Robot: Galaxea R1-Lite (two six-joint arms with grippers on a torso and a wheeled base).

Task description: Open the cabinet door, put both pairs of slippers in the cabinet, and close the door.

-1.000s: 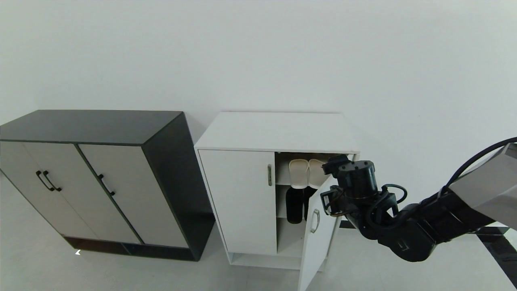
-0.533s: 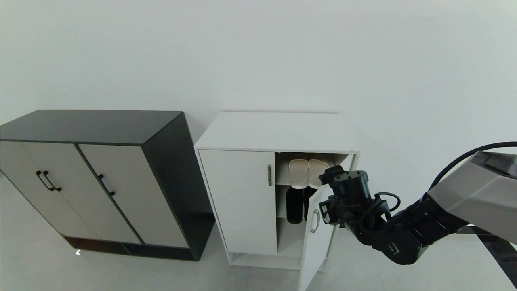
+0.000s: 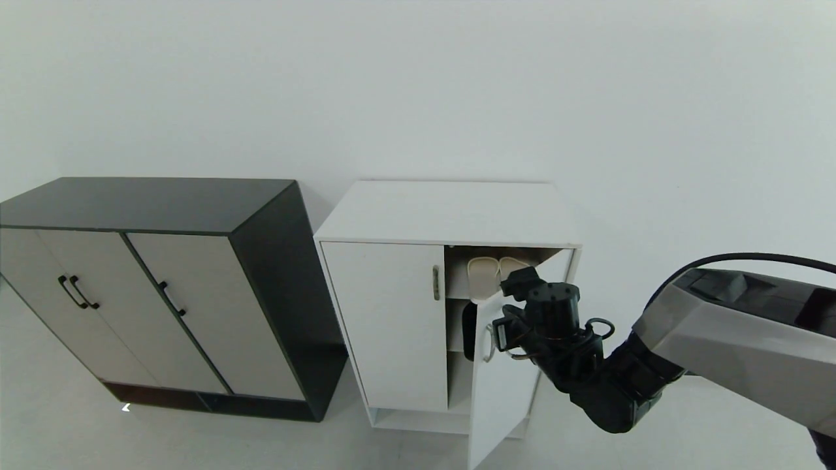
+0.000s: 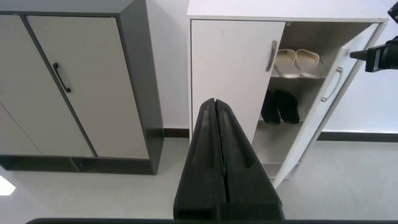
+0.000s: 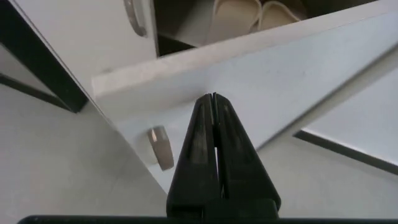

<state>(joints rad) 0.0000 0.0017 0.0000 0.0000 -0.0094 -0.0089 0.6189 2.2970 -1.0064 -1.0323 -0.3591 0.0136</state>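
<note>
Door [image 3: 499, 391] of the cabinet [image 3: 444, 215] is swinging closer to shut than a second ago, the right gripper [image 5: 213, 102], jaws clenched empty, pushing its outer face. White slippers [image 3: 482, 273] and black slippers [image 4: 280, 107] are sitting inside. Left gripper [image 4: 215, 106], clenched, is hanging back; only closing remains.

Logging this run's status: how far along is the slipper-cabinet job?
Done: the door was opened, and both pairs are inside the white cabinet, with the white slippers one level above the black slippers. In hand: the right gripper, shut, is at the outer face of the right door, which stands partly open. Left: get that door fully shut. The left gripper is shut, back from the cabinet.
</note>
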